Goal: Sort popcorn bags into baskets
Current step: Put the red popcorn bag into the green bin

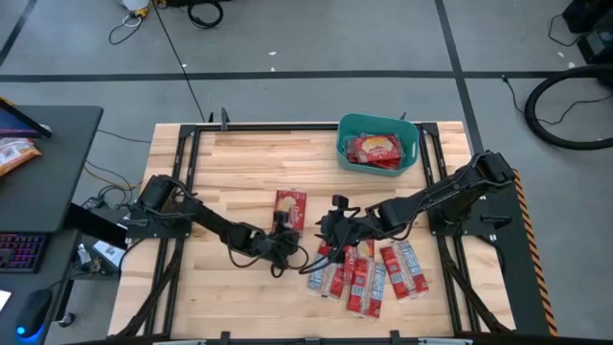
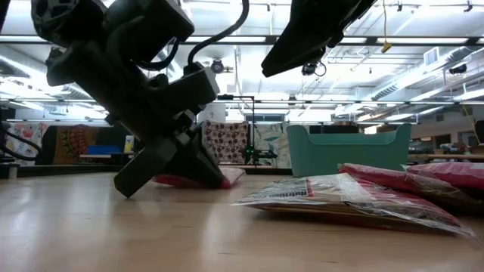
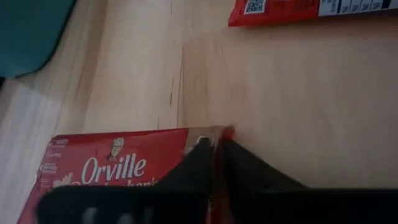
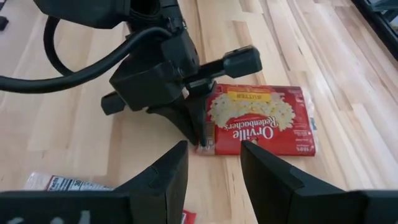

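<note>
The left gripper [image 4: 202, 142] is seen with its jaws pinched on the corner edge of a lone popcorn bag [image 4: 264, 119] lying flat on the tabletop [image 1: 239, 163], bare wood around it. The right gripper [image 4: 214, 163] is held just beside, jaws apart. More bags [image 1: 369, 273] are fanned nearby. Packets partly hidden by its walls are held in the teal basket [image 1: 343, 134].
</note>
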Controlling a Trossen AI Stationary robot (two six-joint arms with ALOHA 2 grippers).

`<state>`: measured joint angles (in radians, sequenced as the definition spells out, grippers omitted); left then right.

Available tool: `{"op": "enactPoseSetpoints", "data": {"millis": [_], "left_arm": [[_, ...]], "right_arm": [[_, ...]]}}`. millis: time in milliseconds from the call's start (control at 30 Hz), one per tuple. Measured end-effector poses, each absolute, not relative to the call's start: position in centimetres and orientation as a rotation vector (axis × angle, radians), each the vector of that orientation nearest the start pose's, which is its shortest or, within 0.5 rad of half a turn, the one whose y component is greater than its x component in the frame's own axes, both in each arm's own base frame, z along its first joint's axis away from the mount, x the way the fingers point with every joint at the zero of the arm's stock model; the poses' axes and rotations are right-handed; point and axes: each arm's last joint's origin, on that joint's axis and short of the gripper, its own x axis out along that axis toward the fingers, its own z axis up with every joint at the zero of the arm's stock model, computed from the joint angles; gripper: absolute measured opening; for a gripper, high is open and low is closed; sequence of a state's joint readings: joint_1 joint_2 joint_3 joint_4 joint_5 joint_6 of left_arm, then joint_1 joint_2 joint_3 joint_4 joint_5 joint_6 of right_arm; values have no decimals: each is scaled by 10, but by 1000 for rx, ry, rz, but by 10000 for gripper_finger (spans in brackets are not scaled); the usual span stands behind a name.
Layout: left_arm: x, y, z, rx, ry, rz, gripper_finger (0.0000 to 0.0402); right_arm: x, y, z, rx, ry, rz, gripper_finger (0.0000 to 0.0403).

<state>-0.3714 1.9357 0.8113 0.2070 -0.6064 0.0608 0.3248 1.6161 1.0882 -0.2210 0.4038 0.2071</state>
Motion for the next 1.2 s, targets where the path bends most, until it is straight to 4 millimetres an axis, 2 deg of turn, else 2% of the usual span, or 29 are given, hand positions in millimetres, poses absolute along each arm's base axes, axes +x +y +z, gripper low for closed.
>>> {"op": "enactPoseSetpoints", "data": {"millis": [67, 233, 467, 600, 767, 1000, 1200], "left_arm": [[314, -104, 86, 513, 833, 184, 11], [307, -103, 107, 553, 862, 163, 9], [301, -101, 156, 512, 749, 165, 6], [297, -99, 186, 499, 648, 164, 6], [290, -97, 212, 464, 560, 128, 6], [289, -99, 232, 438, 435, 92, 6], [293, -101, 243, 468, 330, 62, 6]], "right_arm": [[329, 99, 231, -73, 687, -141, 152], [327, 105, 232, -117, 686, -109, 152], [333, 116, 226, -239, 650, -41, 156], [335, 116, 226, -297, 630, -51, 166], [339, 115, 229, -320, 587, -63, 189], [346, 111, 222, -298, 584, -85, 223], [347, 109, 224, -287, 561, -97, 218]]}}
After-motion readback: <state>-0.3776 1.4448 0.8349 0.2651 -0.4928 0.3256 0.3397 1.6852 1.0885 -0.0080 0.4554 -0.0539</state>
